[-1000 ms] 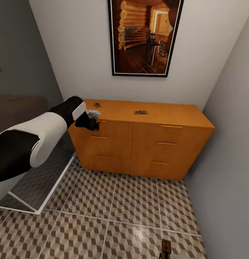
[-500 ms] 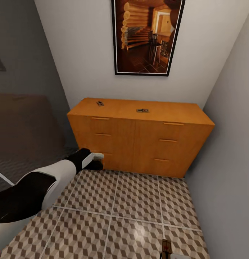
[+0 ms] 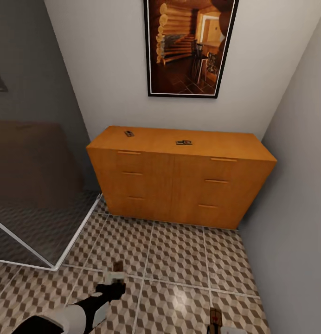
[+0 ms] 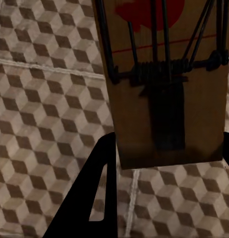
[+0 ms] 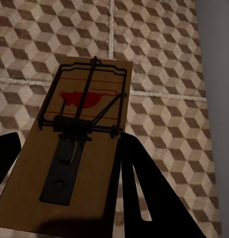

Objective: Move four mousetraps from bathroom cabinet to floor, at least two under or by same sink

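Observation:
Two mousetraps (image 3: 129, 133) (image 3: 182, 142) lie on the flat top of the orange-brown cabinet (image 3: 179, 185). My left gripper (image 3: 115, 278) hangs low over the cube-patterned bathroom floor (image 3: 179, 260), shut on a third mousetrap (image 3: 118, 266). The left wrist view has that trap (image 4: 164, 79) close up between the dark fingers (image 4: 102, 193), red spot and wire frame facing the camera, tiles behind. My right gripper (image 5: 70, 163) is shut on a fourth mousetrap (image 5: 82, 134), which also peeks in at the head view's lower edge (image 3: 215, 319). The sink is out of view.
A glass panel with a white frame (image 3: 44, 232) stands on the floor at the left. A grey wall (image 3: 295, 208) closes the right side beside the cabinet. A framed picture (image 3: 188, 46) hangs above the cabinet. Open tiles lie between me and the cabinet.
My left arm has come down from the cabinet's top edge to just above the floor, carrying a mousetrap. The view shifted slightly at first. The two traps on the cabinet stayed put.

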Robot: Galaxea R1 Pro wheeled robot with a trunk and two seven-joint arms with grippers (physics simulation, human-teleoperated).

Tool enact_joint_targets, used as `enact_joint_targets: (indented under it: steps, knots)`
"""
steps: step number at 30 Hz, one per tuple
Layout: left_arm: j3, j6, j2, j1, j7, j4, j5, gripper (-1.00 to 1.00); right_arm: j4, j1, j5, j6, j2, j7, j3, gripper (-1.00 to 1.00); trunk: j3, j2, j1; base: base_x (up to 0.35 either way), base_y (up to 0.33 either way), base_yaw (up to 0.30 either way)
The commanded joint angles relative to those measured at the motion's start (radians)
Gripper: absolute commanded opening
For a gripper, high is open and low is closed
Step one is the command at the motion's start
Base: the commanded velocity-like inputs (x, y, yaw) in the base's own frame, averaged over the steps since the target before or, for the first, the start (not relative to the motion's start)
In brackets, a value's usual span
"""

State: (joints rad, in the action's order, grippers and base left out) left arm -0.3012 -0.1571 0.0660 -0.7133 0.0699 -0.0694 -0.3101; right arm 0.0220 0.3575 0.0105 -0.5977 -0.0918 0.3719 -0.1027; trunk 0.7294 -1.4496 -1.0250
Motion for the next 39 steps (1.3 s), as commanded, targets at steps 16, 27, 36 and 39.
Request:
enact_joint_targets:
  steps: [16,27,36,39]
  knots:
    - [-0.009,-0.464,-0.115,0.302,0.007,-0.009,-0.007,-1.0,0.141,0.0,0.095,-0.004,0.014,0.004,-0.012,-1.0,0.001,0.0,0.0,0.0,0.0,0.0]
    - [-0.009,-0.466,-0.085,0.329,0.012,-0.007,-0.007,-1.0,0.136,0.0,0.108,-0.005,0.013,0.005,-0.012,-1.0,0.001,0.0,0.0,0.0,0.0,0.0]
    - [-0.005,-0.462,-0.091,0.331,0.062,-0.004,-0.01,-1.0,0.136,0.0,0.108,-0.005,0.013,0.005,-0.012,-1.0,0.001,0.0,0.0,0.0,0.0,0.0]
    - [-0.004,-0.462,-0.089,0.331,0.136,-0.003,-0.01,-1.0,0.135,0.0,0.107,-0.005,0.013,0.005,-0.012,-1.0,0.001,0.0,0.0,0.0,0.0,0.0]
